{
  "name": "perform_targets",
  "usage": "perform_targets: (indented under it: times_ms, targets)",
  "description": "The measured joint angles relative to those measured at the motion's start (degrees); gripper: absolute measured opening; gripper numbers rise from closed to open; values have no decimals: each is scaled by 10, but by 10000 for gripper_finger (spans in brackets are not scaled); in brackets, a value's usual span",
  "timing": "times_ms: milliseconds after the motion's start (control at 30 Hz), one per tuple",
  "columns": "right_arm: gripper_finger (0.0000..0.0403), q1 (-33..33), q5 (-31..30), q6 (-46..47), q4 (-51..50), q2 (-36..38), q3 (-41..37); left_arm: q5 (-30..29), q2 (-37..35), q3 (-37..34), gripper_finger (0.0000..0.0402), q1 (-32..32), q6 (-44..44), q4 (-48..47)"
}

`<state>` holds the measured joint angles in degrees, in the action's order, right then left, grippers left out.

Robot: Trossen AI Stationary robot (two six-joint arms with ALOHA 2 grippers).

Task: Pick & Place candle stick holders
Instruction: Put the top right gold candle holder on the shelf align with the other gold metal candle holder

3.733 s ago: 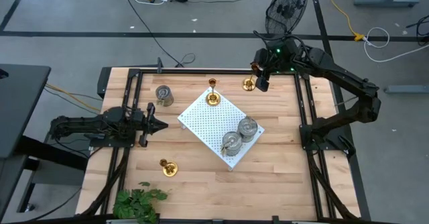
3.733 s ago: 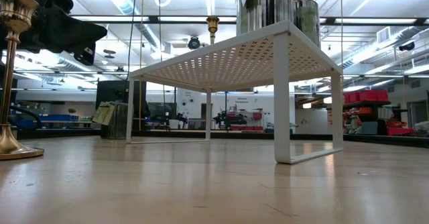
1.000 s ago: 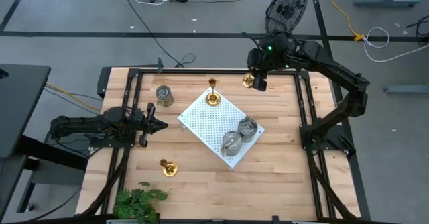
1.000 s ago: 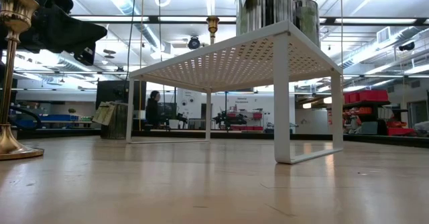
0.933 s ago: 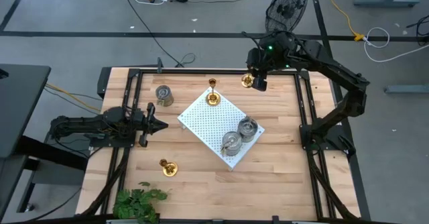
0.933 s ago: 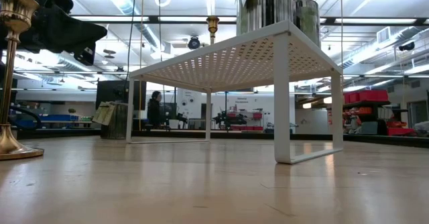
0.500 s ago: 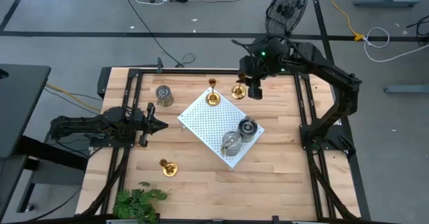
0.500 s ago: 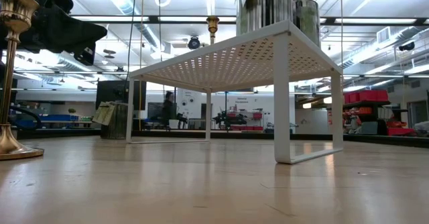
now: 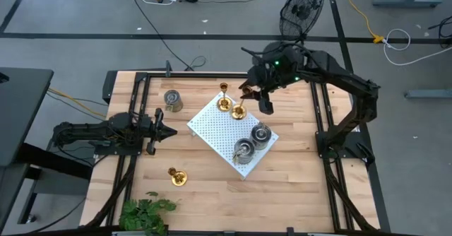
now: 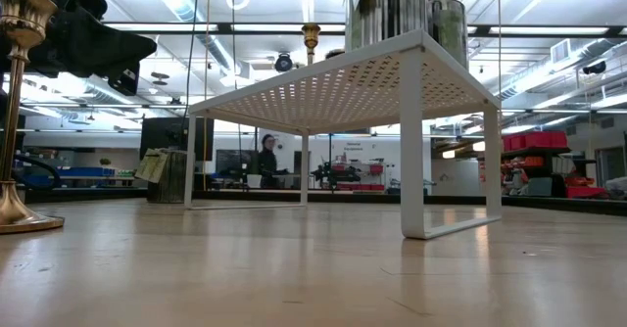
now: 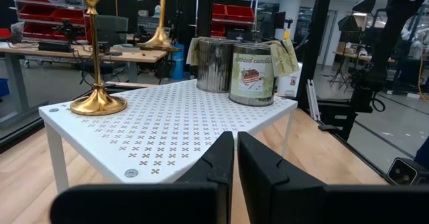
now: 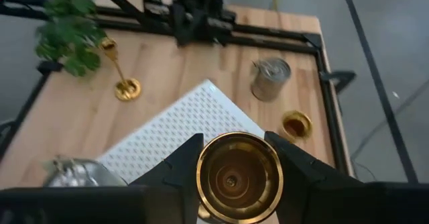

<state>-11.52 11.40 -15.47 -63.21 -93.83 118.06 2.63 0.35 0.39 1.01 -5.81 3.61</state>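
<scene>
Right hand (image 9: pixel 248 93) holds a shiny brass candle stick holder (image 9: pixel 239 111) above the far corner of the white perforated square board (image 9: pixel 219 131).

Near the front edge of the wooden surface (image 9: pixel 296 179), beside the green leafy plant (image 9: pixel 145 213), one brass holder (image 9: pixel 176 176) stands alone. On the board's near-right corner stand two squat silver-grey tins (image 9: pixel 253 143), touching each other. The left hand (image 9: pixel 168 131), its fingers shut on nothing, waits at the left edge. On the board's far corner stands another brass holder (image 9: pixel 224 102), just beside the held one. Near the far edge, left of the board, stands a third silver-grey tin (image 9: pixel 172 100).
</scene>
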Motion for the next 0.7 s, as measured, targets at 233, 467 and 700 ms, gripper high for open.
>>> perform_targets:
  times_ms: [233, 467, 700]
  targets:
    - [137, 19, 7, 15, 45, -33, -1, 0, 0, 0, 25, 0, 0, 0]
    - [137, 30, 7, 15, 71, -71, -1, 0, 0, 0, 25, 0, 0, 0]
    - [137, 41, 7, 15, 93, -100, -1, 0, 0, 0, 25, 0, 0, 0]
